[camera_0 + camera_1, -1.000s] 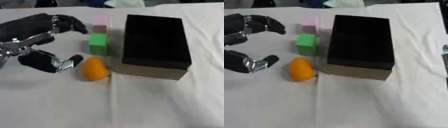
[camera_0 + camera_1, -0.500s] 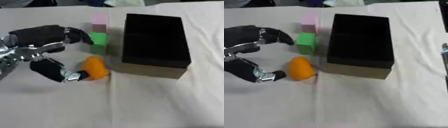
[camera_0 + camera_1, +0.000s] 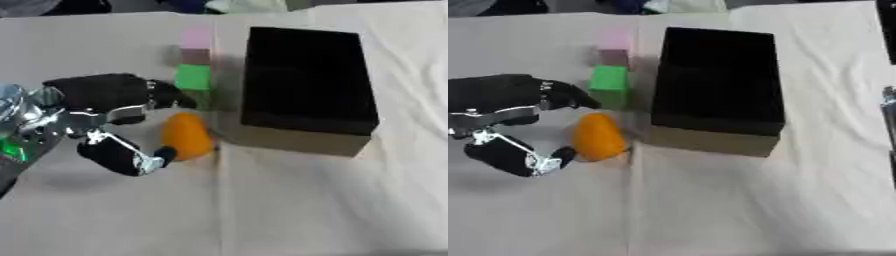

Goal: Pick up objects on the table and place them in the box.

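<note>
Left hand [image 3: 96, 122] now at the orange [image 3: 185, 135]
Moved in from the left; fingers [image 3: 162, 96] spread, thumb touching orange, not yet closed around it.

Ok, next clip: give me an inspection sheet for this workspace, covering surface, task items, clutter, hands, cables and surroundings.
Surface: table under a white cloth, creased.
Job's things: black open-topped box with tan sides; rounded orange object beside the box's near left corner; green cube and pink cube in a row along the box's left side.
Clutter: nothing seen.
Hands: left robot hand at the orange object, fingers and thumb spread round it, thumb tip at its near side; closed grasp not seen. Right robot hand: only a sliver of metal at the right edge, state unclear.
Cables: nothing seen.
Surroundings: dark and light items past the far edge, unidentifiable.
</note>
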Tool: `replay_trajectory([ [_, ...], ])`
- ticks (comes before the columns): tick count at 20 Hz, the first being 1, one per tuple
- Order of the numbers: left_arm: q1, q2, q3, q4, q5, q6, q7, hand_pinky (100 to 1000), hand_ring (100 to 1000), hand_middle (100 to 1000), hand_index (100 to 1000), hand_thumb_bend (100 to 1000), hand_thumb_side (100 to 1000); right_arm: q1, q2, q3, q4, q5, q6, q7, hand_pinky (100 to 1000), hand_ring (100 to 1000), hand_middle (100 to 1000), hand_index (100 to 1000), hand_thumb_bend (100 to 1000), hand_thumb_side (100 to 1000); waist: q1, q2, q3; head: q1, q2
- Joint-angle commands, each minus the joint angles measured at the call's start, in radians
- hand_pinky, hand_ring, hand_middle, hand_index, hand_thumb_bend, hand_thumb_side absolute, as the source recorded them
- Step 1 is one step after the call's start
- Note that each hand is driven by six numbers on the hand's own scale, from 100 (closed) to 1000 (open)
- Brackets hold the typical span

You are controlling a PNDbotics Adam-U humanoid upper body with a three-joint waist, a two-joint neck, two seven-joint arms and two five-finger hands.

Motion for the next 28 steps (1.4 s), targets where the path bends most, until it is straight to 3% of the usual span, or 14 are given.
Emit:
replay_trajectory([
  [1,-0.02,-0.002,-0.003,0.017,-0.041,-0.02,0.008,761,857,880,982,169,311,-0.007,-0.011,-0.006,-0.009,-0.005,0.0,-0.004,859,637,594,797,100,1000,-0.001,-0.017,-0.004,0.002,0.004],
  [13,-0.03,-0.068,-0.024,0.186,-0.187,-0.088,0.082,765,871,889,978,232,337,-0.007,-0.008,-0.006,-0.009,-0.015,-0.001,-0.006,859,624,582,794,100,1000,-0.002,-0.007,-0.015,0.008,-0.007],
  [19,-0.034,-0.092,-0.032,0.259,-0.225,-0.111,0.1,753,861,878,944,188,362,-0.007,-0.007,-0.008,-0.009,-0.019,-0.001,-0.009,859,624,581,794,100,1000,-0.003,-0.001,-0.019,0.012,-0.011],
  [25,-0.035,-0.1,-0.036,0.273,-0.224,-0.117,0.116,682,813,819,878,100,343,-0.005,-0.007,-0.011,-0.009,-0.022,-0.002,-0.014,860,624,581,794,100,1000,-0.002,-0.001,-0.02,0.013,-0.011],
  [28,-0.035,-0.105,-0.033,0.274,-0.212,-0.109,0.14,622,764,774,815,100,317,-0.004,-0.006,-0.012,-0.008,-0.021,-0.002,-0.016,860,625,582,795,100,1000,-0.003,-0.001,-0.021,0.013,-0.014],
])
